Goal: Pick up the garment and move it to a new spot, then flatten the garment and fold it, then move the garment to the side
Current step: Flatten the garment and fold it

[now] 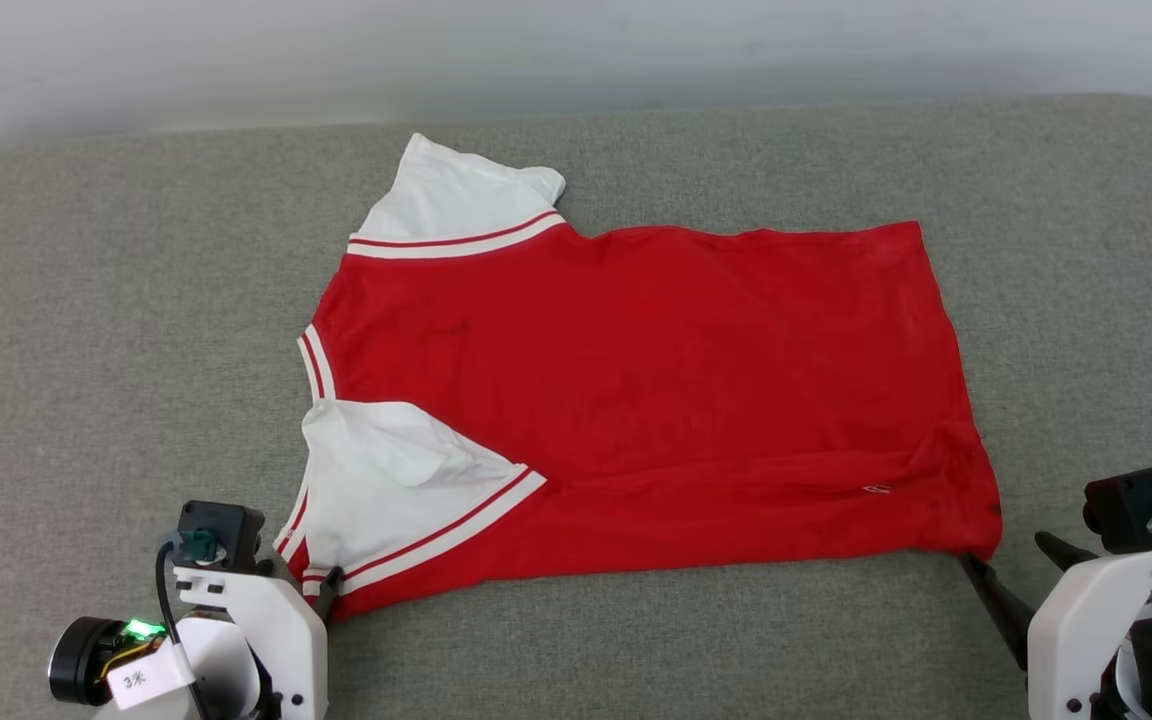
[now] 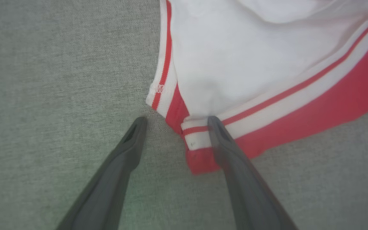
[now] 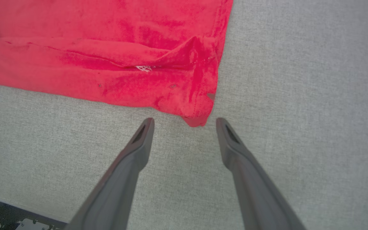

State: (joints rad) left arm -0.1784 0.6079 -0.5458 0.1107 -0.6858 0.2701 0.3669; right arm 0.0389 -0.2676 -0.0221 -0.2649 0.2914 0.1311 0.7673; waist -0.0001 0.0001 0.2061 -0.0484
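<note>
Garment (image 1: 636, 400) spread on grey fabric surface (image 1: 116, 350), red side up (near sleeve (image 1: 386, 480) folded inward). My left gripper (image 2: 176, 119) wide open, empty, at sleeve corner. My right gripper (image 3: 184, 120) wide open, empty, just short of hem corner (image 3: 196, 120).

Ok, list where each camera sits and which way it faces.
Head view: on the head, facing forward and down at the garment on the grey surface; left end effector lower left, right end effector lower right.
Left wrist view: on the left wrist, looking along its open fingers at the white sleeve.
Right wrist view: on the right wrist, looking along its open fingers at the red hem corner.
Shared: head and left wrist views both show the white sleeve.
</note>
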